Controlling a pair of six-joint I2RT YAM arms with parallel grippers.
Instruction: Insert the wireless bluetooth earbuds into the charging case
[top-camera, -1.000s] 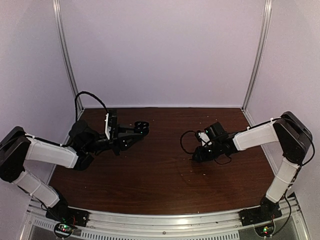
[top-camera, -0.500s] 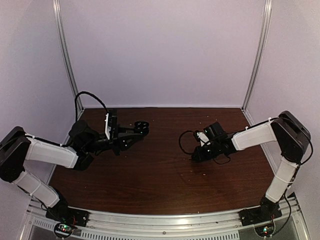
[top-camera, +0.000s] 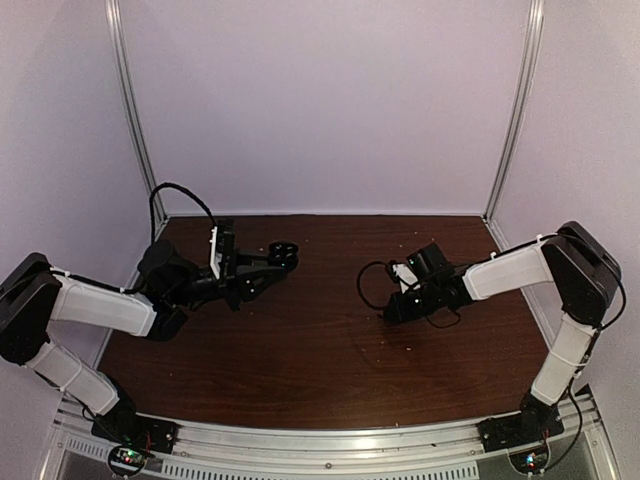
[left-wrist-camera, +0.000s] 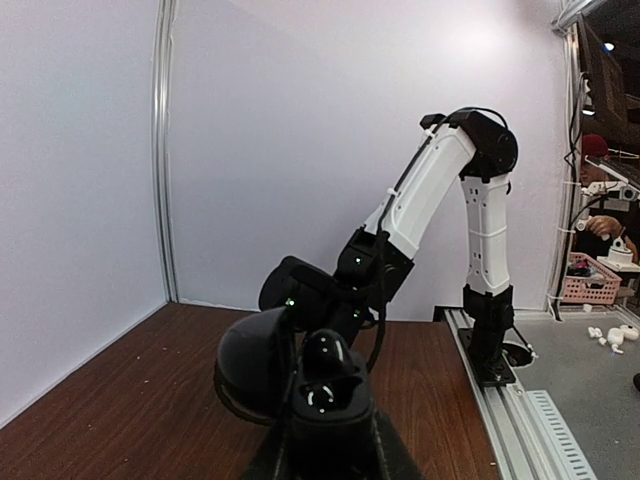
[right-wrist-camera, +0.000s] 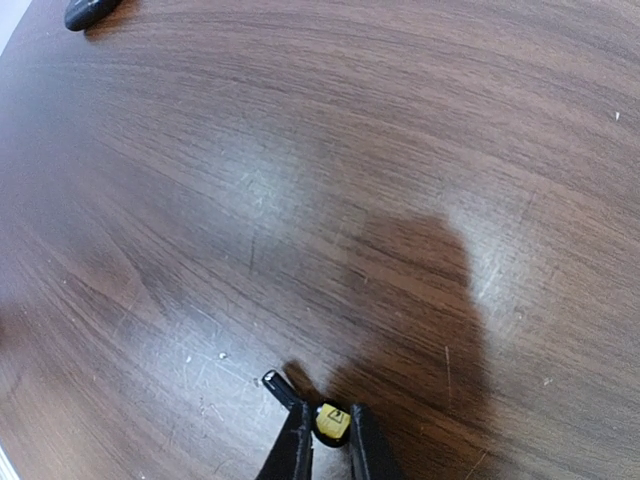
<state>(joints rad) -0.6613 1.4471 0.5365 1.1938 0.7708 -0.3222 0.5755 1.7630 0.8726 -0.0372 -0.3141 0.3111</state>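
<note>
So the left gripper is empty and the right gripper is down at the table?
Not empty: the left wrist view shows the left gripper holding the black case. The right gripper is down at the table.

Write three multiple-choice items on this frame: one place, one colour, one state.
1. Where is the right gripper?
A) low over the table
B) high by the back wall
C) above the left arm's base

2. What colour shows between the right fingertips?
A) red
B) yellow
C) blue

3. The left gripper is:
A) open and empty
B) lying flat on the table
C) shut on the charging case

Key: 1 A, the wrist view shows wood just past the fingers. 2 B, a yellow spot on the earbud pinched there. 3 C, the case sits in its fingers.
</note>
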